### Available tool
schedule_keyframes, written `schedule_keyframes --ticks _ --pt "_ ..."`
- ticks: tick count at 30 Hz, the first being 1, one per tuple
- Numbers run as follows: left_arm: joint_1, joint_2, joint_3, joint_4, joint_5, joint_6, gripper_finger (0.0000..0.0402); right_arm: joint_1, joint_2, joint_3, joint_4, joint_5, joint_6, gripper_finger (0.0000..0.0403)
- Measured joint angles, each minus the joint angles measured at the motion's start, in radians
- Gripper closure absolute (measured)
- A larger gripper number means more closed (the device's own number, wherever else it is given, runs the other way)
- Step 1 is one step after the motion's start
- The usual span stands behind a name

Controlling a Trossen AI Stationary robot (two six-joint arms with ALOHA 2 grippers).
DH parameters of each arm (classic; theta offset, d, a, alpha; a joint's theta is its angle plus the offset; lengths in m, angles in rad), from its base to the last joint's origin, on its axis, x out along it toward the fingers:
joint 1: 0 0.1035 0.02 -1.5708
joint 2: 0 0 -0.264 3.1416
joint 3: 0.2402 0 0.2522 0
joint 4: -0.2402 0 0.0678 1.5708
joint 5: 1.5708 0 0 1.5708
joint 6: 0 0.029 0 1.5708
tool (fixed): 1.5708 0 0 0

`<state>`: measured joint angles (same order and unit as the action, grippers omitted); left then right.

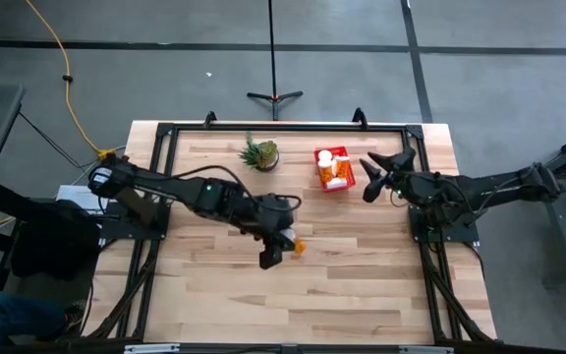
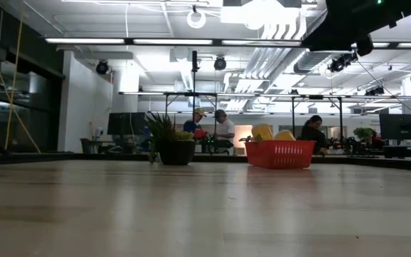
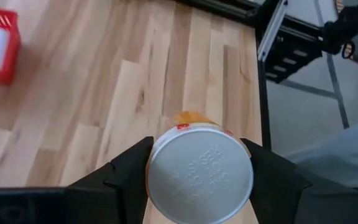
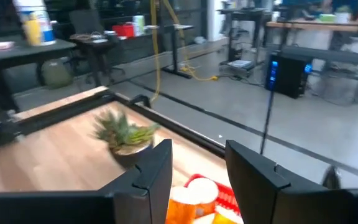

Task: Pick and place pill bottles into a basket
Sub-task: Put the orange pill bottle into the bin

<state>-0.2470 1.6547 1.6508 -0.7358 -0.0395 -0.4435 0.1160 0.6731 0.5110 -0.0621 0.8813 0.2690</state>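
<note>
A pill bottle (image 3: 199, 171) sits clenched between the fingers (image 3: 126, 177) of the left gripper (image 1: 281, 246), over the middle of the table (image 1: 362, 285). In the left wrist view its round white cap fills the gap between the two dark fingers, and only a sliver of the orange body shows beyond the cap's edge. From above, the bottle is little more than an orange speck beside the gripper, mostly covered by the arm.

The basket (image 1: 333, 168) stands near the far edge of the table, right of centre, well apart from the held bottle. Pill bottles (image 1: 334, 169) lie inside it with white caps and orange bodies showing, but they overlap and how many there are cannot be told. In the low view the basket's red mesh wall (image 2: 280, 154) hides all but their yellowish tops.

The potted plant (image 1: 260, 153) stands near the basket, on its left in the high view.

The right gripper (image 1: 381, 169) hangs just beside the basket, its fingers (image 4: 154, 171) spread apart with nothing between them; its wrist view looks past them onto a capped bottle in the basket, cut off by the picture's edge.

People sit at desks in the room beyond the table, too small to make out.
</note>
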Motion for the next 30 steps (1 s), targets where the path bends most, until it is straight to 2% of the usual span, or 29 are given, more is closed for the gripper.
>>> schedule_keyframes --ticks 3,7,10,13,16,21,24,30 --pt "0.032 0.0 0.0 0.021 0.004 0.025 0.0154 -0.029 0.0 0.0 0.006 -0.004 0.06 0.0262" --pt "0.077 0.0 0.0 0.06 0.012 0.088 0.0155 -0.067 -0.002 0.0 0.039 -0.127 0.145 0.0262" --pt "0.105 0.0 0.0 0.069 0.022 0.152 0.0154 -0.077 -0.001 0.0 0.035 -0.158 0.145 0.025" --pt "0.136 0.0 0.0 0.087 0.058 0.204 0.0149 -0.077 -0.002 0.0 0.037 -0.154 0.134 0.0212" --pt "0.167 0.0 0.0 0.094 0.089 0.24 0.0153 -0.077 -0.001 -0.001 0.037 -0.16 0.136 0.0155" --pt "0.216 0.0 0.0 0.102 0.1 0.299 0.0155 -0.077 0.001 -0.002 0.048 -0.298 0.074 0.0075" --pt "0.242 0.0 0.0 0.114 0.104 0.342 0.0154 -0.076 0.002 -0.002 0.074 -0.39 -0.003 0.0055" --pt "0.293 0.0 0.0 0.117 0.104 0.416 0.0154 -0.076 0.049 -0.002 0.211 -0.489 -0.128 0.0049"
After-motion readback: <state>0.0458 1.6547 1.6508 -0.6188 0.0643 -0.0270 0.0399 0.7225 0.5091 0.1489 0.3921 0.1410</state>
